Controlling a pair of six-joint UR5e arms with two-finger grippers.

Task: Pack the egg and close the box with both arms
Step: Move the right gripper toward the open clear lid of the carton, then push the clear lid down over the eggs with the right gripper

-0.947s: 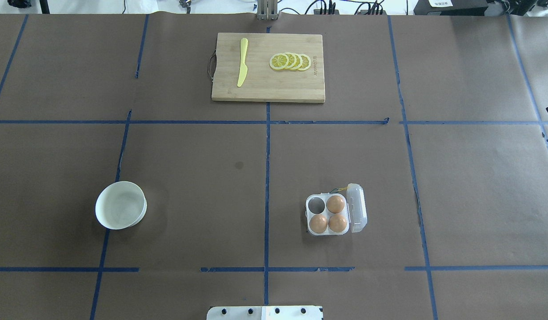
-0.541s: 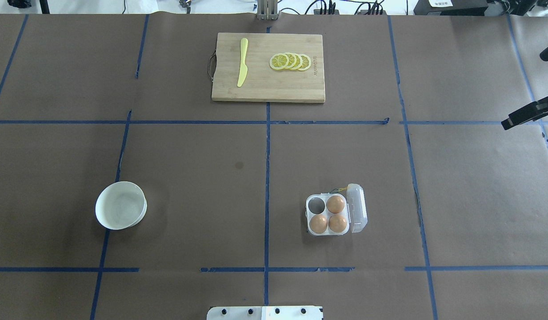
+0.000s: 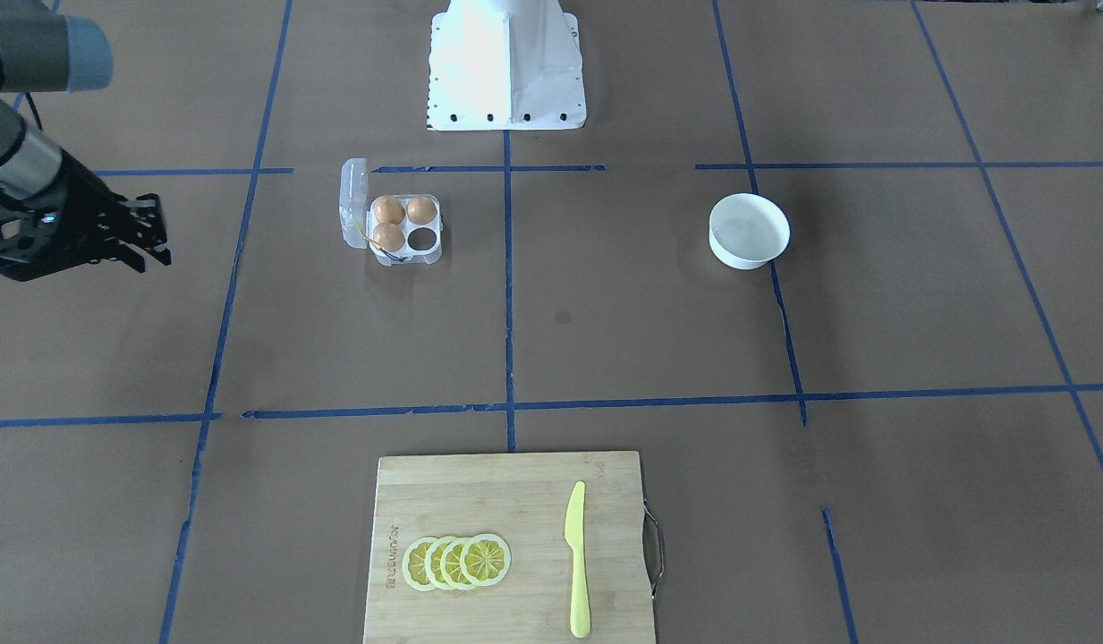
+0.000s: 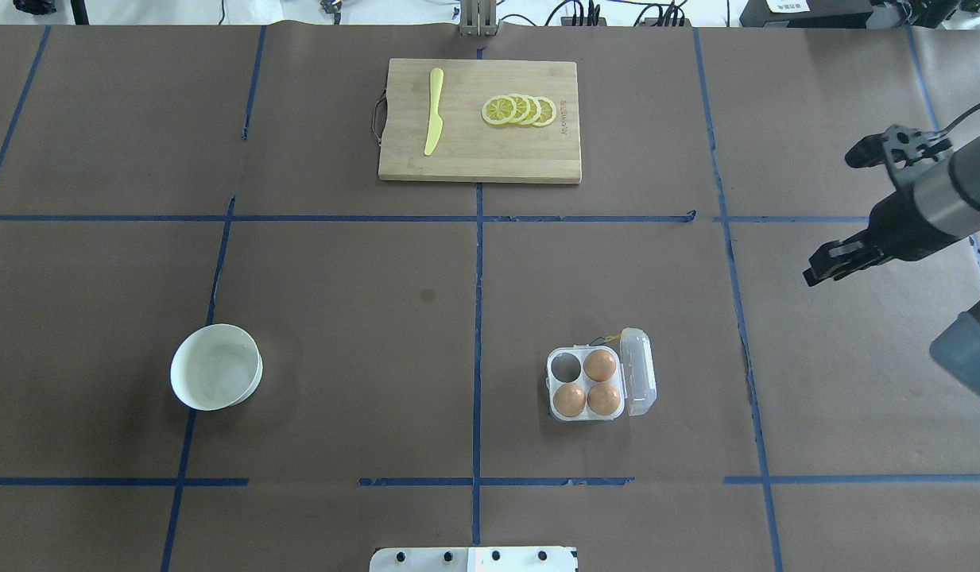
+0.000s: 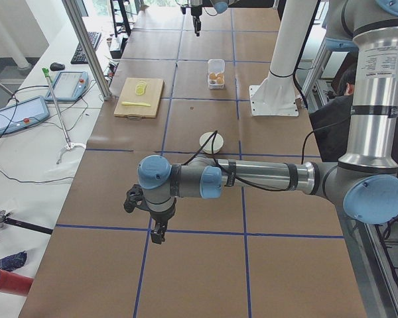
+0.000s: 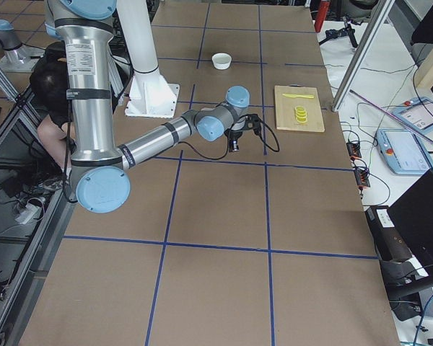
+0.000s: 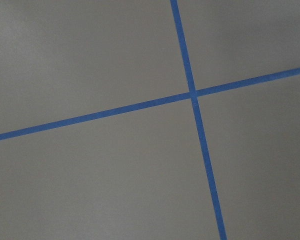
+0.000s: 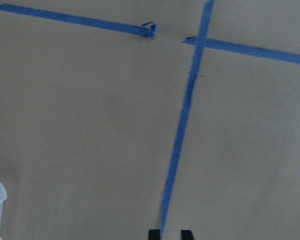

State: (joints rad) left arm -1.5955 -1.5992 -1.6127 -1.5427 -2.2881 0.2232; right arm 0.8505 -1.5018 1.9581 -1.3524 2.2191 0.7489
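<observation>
The clear box [image 4: 555, 388] stands right of the table's middle with its lid [image 4: 640, 372] open to the right. Three orange-brown eggs [image 4: 599, 365] fill three cups; the far-left cup [image 4: 567, 366] is empty. The box also shows in the front view [image 3: 428, 257]. My right gripper [image 4: 809, 276] hangs far to the right of the box and beyond it, empty. Its fingertips [image 8: 154, 234] stand close together in the right wrist view. My left gripper [image 5: 157, 235] shows only in the left side view, off the table's left end; I cannot tell whether it is open or closed.
A white bowl [image 4: 216, 366] stands at the near left, with nothing visible in it. A wooden cutting board [image 4: 480, 163] with a yellow knife [image 4: 434, 111] and lemon slices [image 4: 519, 110] lies at the far middle. The white pedestal base [image 3: 506, 63] is at the robot's edge.
My right arm has come in from the overhead view's right edge, moving left and nearer toward the box. The box, eggs and bowl have not moved.
</observation>
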